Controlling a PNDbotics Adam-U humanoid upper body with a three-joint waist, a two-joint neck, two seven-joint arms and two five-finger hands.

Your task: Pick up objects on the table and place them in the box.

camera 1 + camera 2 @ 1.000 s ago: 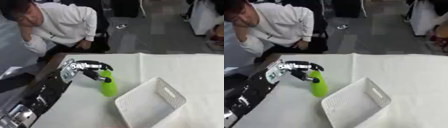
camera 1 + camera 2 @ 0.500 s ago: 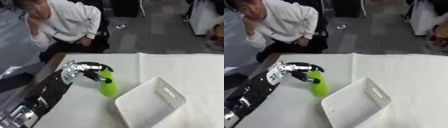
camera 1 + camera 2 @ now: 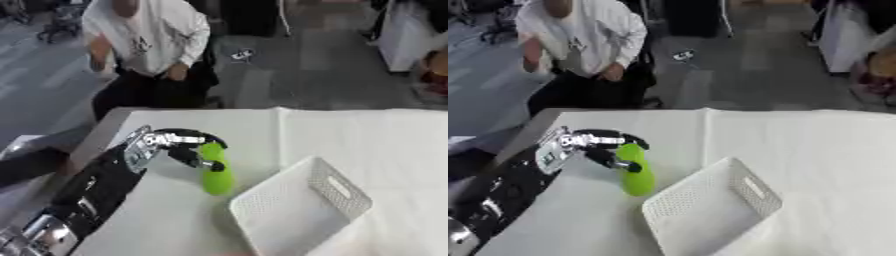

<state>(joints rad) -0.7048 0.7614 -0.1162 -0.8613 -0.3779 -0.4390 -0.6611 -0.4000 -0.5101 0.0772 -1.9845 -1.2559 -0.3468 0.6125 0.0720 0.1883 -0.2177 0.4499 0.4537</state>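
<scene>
- White cloth covers the table [image 3: 376, 130], and beyond its far edge we see grey floor with a person sitting at the far left corner, touching nothing of ours.
- Our left hand [image 3: 175, 145] comes in from the near left and sits at the upper end of a tall green object [image 3: 215, 170], fingers curled over its top and thumb tucked against its near side, so we judge the hand closed around it.
- That green object stands upright on the cloth left of centre; whether it has left the surface at all we cannot tell.
- To its right, just beside its base, stands the white perforated box [image 3: 341, 192], tilted askew in our view and showing nothing inside.
- Our right hand appears in neither view.
- By our reckoning the task is at its start: nothing is in the box, and the one object we can see is gripped but not yet carried.
- What remains is to lift it, move it right over the rim and let go inside.
- We see no other loose objects on the cloth.
</scene>
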